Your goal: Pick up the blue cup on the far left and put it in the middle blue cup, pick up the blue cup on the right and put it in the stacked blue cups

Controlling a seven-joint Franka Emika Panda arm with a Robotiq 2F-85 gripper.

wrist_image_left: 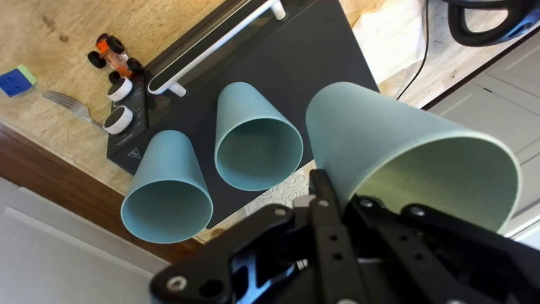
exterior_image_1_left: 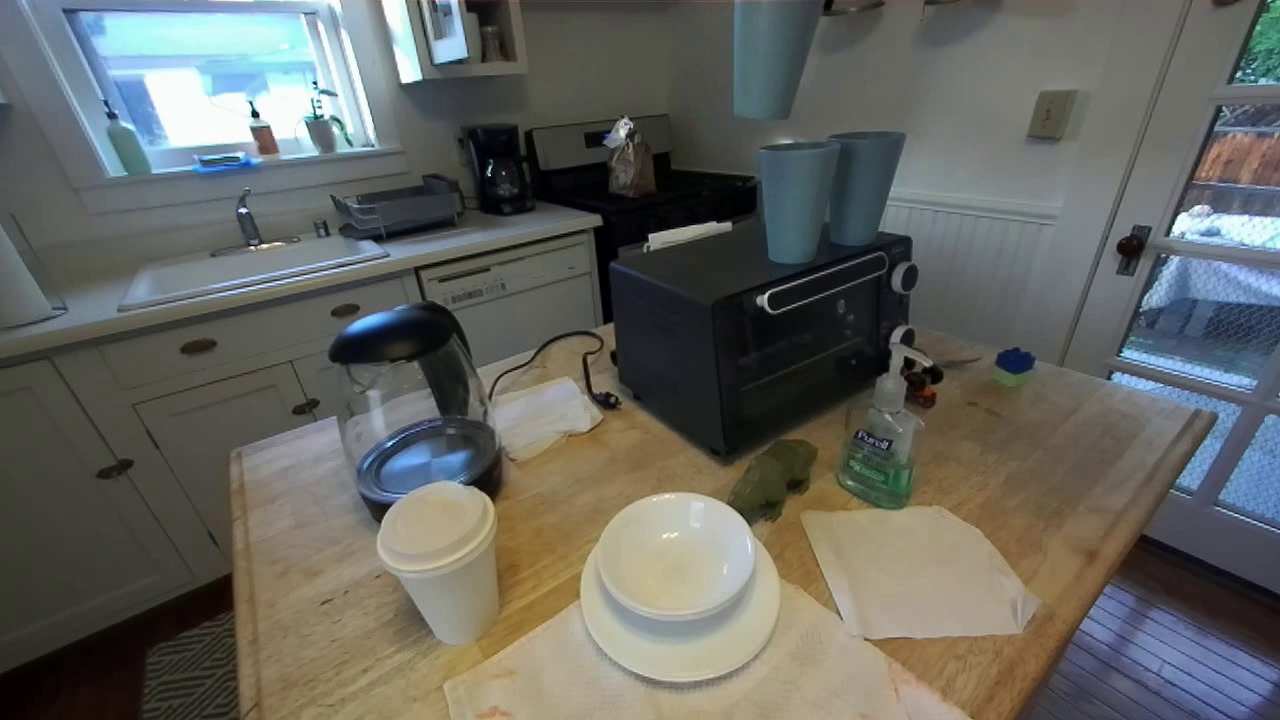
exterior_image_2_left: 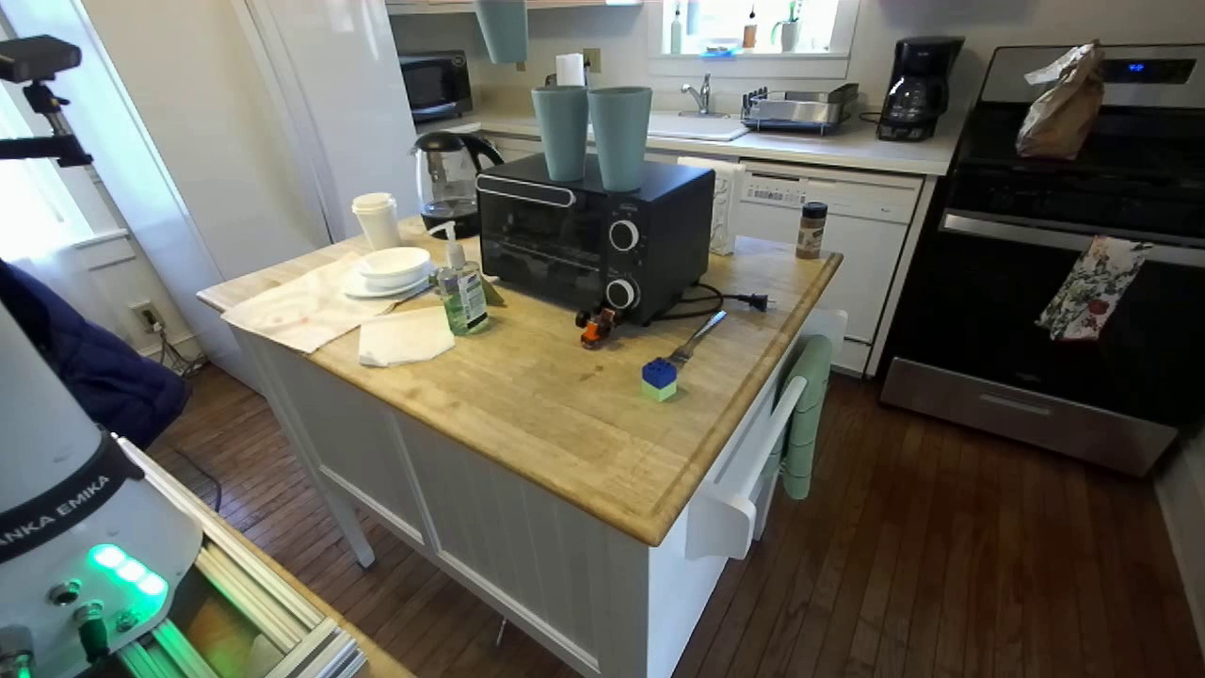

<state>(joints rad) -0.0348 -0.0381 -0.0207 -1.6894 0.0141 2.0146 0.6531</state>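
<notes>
My black pincer (wrist_image_left: 341,192) grasps a raised, tapered grey-blue tumbler (wrist_image_left: 379,126); two matching tumblers (exterior_image_1_left: 797,205) stand upright (un-nested): first pick done, I judge, both stackings remaining.

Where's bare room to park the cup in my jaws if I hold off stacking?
Bare tabletop lies between the napkin, the toy block and the robot-side edge. The oven top also has room, between the standing cups and the edge toward the kettle. It's crowded around those cups, which stand close together, and where sanitizer, green figure and bowl cluster.
</notes>
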